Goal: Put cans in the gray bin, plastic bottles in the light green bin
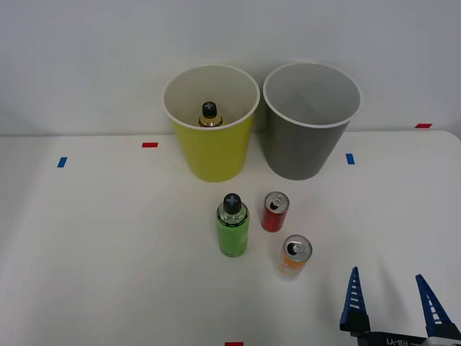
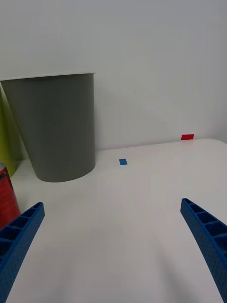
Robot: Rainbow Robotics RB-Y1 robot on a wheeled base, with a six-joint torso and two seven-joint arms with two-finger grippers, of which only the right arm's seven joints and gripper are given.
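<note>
At the near right corner of the white worktop (image 1: 86,245) the right gripper (image 1: 395,297) hangs low with its blue jaws spread wide and nothing between them, touching nothing. Sorting looks partly done: a black-capped bottle (image 1: 209,115), the yellow one by the look of it, stands inside the light green bin (image 1: 213,155), while the gray bin (image 1: 308,148) beside it shows only its pale inside. Out in the open, the green bottle (image 1: 233,226) stands upright, the red can (image 1: 274,212) just to its right, and the orange-and-white can (image 1: 294,256) nearest the gripper, all apart from one another. My read: a fresh pick is coming, likely a can. That calls for a reach forward and leftward, jaws straddling the can squarely without knocking its neighbour, then a lift over the gray bin's white rim.
</note>
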